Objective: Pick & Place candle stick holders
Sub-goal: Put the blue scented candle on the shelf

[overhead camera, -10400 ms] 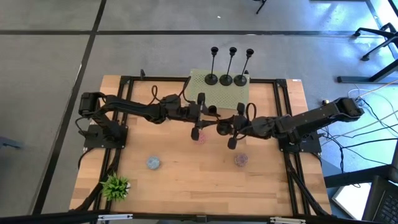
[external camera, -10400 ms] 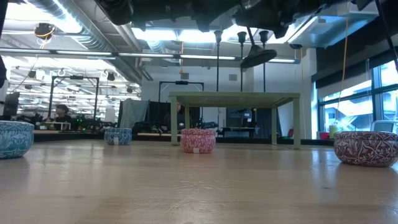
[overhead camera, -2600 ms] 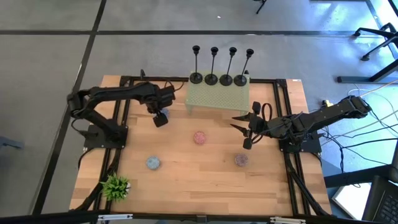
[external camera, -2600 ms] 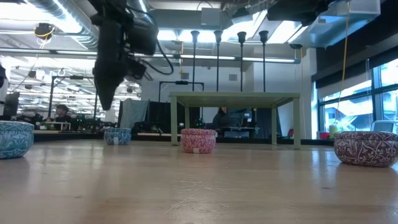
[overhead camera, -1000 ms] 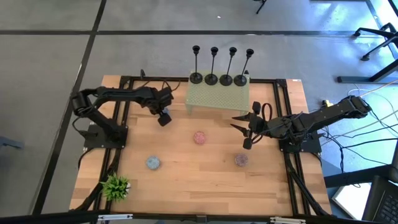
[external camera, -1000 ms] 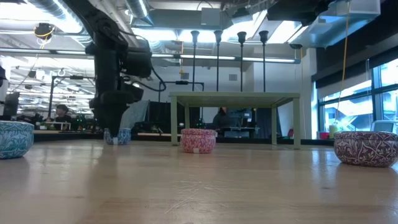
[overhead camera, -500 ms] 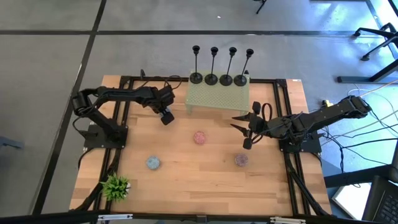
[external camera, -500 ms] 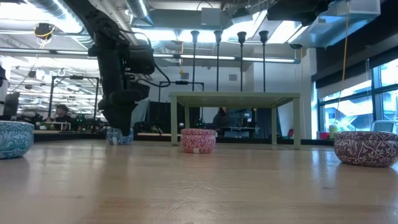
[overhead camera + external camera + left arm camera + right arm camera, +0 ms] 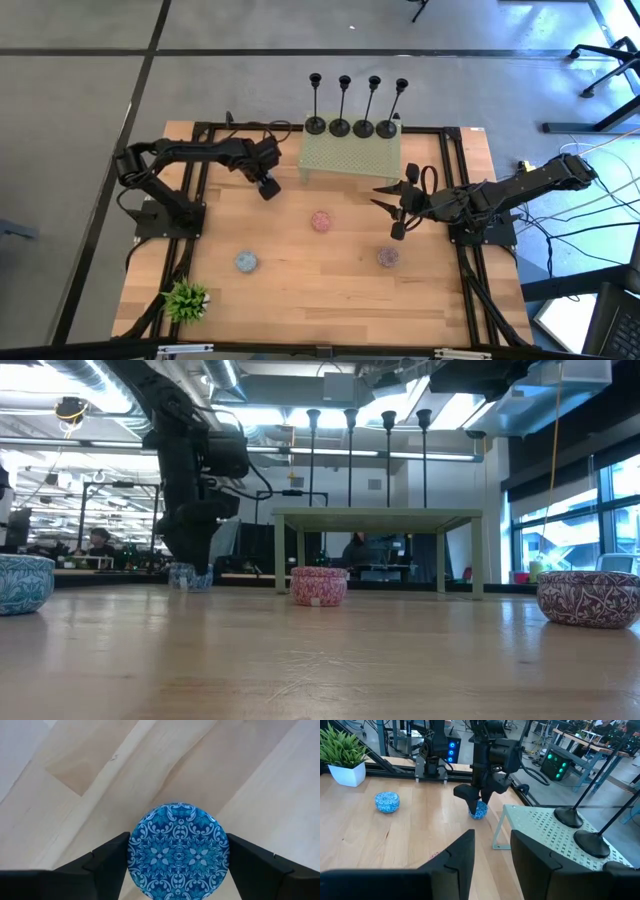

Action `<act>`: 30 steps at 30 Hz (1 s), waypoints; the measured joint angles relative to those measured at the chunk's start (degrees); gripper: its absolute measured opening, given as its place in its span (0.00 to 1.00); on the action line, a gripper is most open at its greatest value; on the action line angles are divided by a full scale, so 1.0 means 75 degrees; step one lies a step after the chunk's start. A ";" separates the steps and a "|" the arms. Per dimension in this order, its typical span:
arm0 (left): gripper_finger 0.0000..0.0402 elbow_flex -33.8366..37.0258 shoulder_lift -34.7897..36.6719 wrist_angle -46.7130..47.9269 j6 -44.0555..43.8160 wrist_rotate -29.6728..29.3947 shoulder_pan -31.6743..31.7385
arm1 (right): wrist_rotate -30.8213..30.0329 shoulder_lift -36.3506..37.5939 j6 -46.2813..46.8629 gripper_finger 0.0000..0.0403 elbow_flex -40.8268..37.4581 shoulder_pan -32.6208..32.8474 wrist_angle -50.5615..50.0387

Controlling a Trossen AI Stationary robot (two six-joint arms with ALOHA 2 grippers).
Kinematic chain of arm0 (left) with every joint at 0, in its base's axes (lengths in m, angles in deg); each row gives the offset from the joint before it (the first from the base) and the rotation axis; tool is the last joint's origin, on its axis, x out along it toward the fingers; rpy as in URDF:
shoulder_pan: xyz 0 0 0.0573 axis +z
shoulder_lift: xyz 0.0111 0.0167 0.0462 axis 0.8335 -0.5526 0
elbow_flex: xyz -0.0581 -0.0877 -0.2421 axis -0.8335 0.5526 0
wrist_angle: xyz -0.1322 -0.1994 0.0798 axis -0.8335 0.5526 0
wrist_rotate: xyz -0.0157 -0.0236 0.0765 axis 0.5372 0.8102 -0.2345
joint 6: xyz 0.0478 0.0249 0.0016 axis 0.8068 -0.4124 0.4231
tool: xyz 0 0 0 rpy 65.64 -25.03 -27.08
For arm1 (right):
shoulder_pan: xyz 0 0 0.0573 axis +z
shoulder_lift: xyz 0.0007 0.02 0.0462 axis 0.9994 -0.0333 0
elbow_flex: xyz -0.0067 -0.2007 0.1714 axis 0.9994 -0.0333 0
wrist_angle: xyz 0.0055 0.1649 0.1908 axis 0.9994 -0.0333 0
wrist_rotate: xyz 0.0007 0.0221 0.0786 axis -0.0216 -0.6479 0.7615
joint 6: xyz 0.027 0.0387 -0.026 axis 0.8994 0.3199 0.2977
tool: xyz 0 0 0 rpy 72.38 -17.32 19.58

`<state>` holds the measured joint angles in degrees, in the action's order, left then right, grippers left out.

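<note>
Several black candle stick holders (image 9: 358, 126) stand upright in a row on their round bases, along the far edge of a green perforated stand (image 9: 350, 158). No gripper touches them. My left gripper (image 9: 268, 188) points down at the table's far left, its fingers on either side of a small round blue patterned box (image 9: 178, 851). My right gripper (image 9: 398, 207) hovers open and empty above the table's right half, right of the stand's near corner. My left gripper has the blue box between its two fingers, coming from above and pointing down. The fingers (image 9: 112, 857) lie against opposite sides of the box's round wall (image 9: 134, 855). The box sits level with its bottom on the table.
A pink box (image 9: 321, 220) lies mid-table, a maroon one (image 9: 388, 257) at the near right and another blue one (image 9: 246, 262) at the near left. A potted plant (image 9: 186, 300) stands at the near left corner. People sit in the room beyond.
My left gripper has moved from mid-table toward the table's far left and come down to the blue box. The box has kept still.
</note>
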<state>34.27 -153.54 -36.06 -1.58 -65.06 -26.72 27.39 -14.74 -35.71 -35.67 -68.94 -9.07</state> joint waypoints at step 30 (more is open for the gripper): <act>0.74 -0.2970 0.1437 0.1037 -0.0002 -0.0827 -0.1765 | 0.0000 0.0000 0.0425 0.32 0.0000 -0.0003 0.0000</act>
<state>12.00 -142.76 -28.28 -1.59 -71.27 -39.96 27.39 -14.74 -32.52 -35.67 -68.96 -9.07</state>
